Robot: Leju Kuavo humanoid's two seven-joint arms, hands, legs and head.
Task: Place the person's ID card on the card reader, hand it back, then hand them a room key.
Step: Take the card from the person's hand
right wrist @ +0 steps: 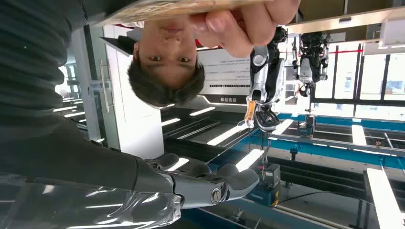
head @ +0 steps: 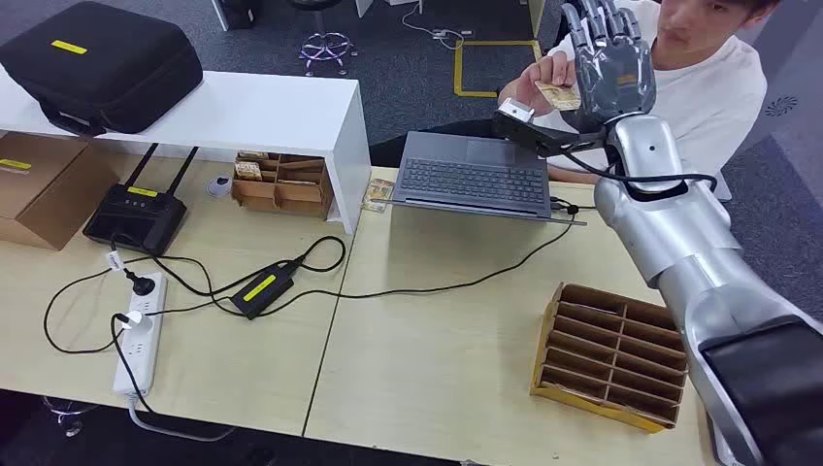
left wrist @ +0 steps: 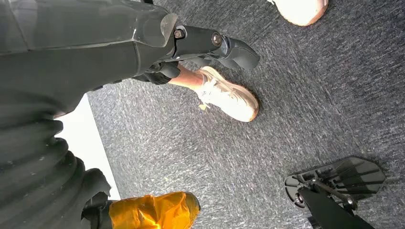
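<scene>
A person behind the desk holds a yellowish ID card [head: 558, 94] in their hand [head: 537, 80], pressed up against my raised right hand [head: 611, 60]. That hand's fingers point upward, spread apart. In the right wrist view the person's fingers pinch the card [right wrist: 181, 6], while my fingers [right wrist: 210, 183] stretch out well apart from it. A flat black box with a yellow label [head: 262, 288] lies cabled on the left desk. My left hand [left wrist: 210, 43] hangs over the carpet, holding nothing.
An open laptop [head: 473, 175] sits below my right hand. A cardboard divider tray [head: 611, 354] lies at the front right. Under a white shelf [head: 243, 112] stands a small cardboard organiser [head: 281, 184] with cards. A router [head: 134, 216] and power strip [head: 139, 335] lie left.
</scene>
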